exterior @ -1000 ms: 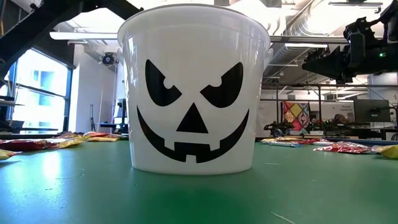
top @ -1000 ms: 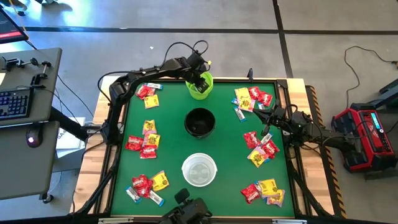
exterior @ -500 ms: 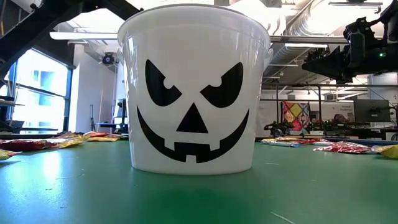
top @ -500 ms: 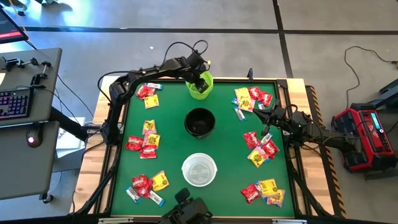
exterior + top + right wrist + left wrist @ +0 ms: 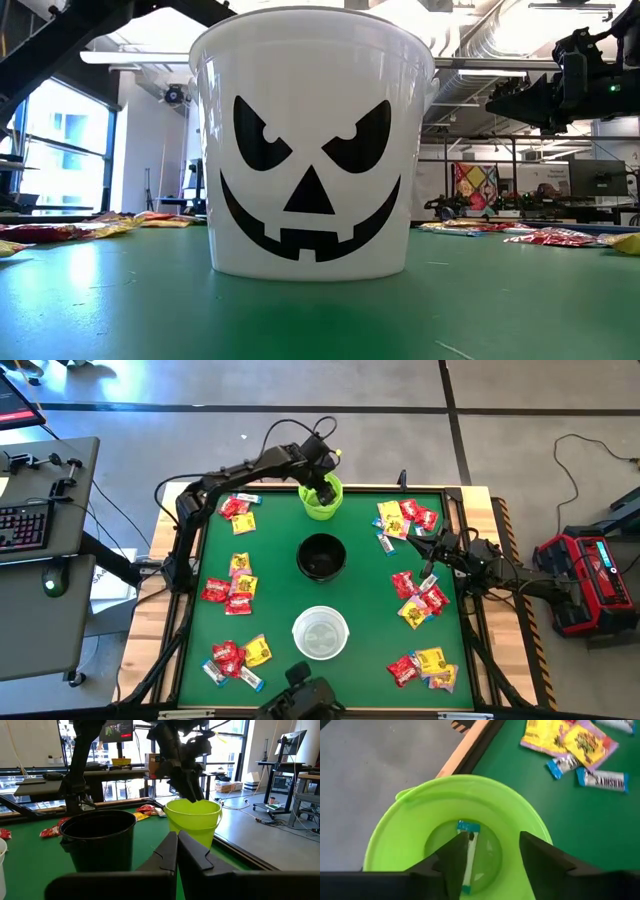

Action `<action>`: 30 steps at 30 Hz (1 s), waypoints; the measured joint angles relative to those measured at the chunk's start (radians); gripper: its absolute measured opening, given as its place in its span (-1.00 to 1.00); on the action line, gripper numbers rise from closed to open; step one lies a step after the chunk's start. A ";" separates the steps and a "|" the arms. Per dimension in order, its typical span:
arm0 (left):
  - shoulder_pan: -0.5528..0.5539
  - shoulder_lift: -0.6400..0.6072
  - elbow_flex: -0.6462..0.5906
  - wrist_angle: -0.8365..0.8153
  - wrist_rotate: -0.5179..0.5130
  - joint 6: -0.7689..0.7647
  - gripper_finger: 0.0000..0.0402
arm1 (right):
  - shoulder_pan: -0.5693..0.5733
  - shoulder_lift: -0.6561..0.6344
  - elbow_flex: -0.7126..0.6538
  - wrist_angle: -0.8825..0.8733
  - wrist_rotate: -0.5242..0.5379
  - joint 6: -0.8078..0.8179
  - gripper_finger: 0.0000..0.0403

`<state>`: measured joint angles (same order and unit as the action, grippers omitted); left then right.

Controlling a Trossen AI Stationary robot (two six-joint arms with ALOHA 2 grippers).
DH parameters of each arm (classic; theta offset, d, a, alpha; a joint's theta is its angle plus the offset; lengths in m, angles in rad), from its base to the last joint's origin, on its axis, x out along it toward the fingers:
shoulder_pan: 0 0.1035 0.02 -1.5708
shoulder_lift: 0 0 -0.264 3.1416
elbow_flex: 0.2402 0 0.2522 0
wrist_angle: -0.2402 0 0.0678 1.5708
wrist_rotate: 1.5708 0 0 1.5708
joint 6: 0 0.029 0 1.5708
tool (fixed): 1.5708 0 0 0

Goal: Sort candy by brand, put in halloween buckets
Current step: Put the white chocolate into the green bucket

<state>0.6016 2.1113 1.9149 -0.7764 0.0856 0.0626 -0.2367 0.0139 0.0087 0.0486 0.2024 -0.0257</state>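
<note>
My left hand (image 5: 487,865) hangs over the lime bucket (image 5: 321,498) at the far edge of the green surface (image 5: 275,595), fingers spread, gripping nothing. One pale blue-white packet (image 5: 468,855) lies flat on the bucket's glossy floor, partly hidden by my finger; its print is unreadable. My right hand (image 5: 177,851) sits clenched and empty at the surface's right side.

Lime bucket: smooth moulded plastic, round, rolled rim. Black bucket (image 5: 321,556) at centre, opaque, inside too dark to make out. White bucket (image 5: 312,145) nearest, translucent, black jack-o'-lantern face printed on its wall; it fills the low view and hides the other two buckets.

Candy (image 5: 231,590): crinkly foil packets, red, yellow, blue-white, in loose clusters down both sides. One blue-white bar (image 5: 603,779) reads "HERSHEY'S"; the rest is too small to read.
</note>
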 joint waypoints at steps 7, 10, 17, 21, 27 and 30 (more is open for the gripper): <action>-0.005 -0.067 0.011 -0.092 -0.013 0.028 -0.74 | 0.000 0.000 0.000 0.000 0.000 0.000 -1.00; -0.008 -0.105 0.011 -0.091 -0.019 0.028 -0.95 | 0.000 0.000 0.000 0.000 0.000 0.000 -1.00; -0.025 -0.230 -0.100 0.005 -0.066 0.014 -0.99 | 0.000 0.000 0.000 0.000 0.000 0.000 -1.00; -0.033 -0.366 -0.300 0.141 -0.067 -0.027 -1.00 | 0.000 0.000 0.000 0.000 0.000 0.000 -1.00; -0.035 -0.632 -0.610 0.263 -0.071 -0.061 -1.00 | 0.000 0.000 0.000 0.000 0.000 0.000 -1.00; -0.032 -0.758 -0.714 0.239 -0.080 -0.058 -1.00 | 0.000 0.000 0.000 0.000 0.000 0.000 -1.00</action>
<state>0.5691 1.3529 1.2012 -0.5373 0.0056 0.0046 -0.2367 0.0135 0.0087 0.0485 0.2020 -0.0258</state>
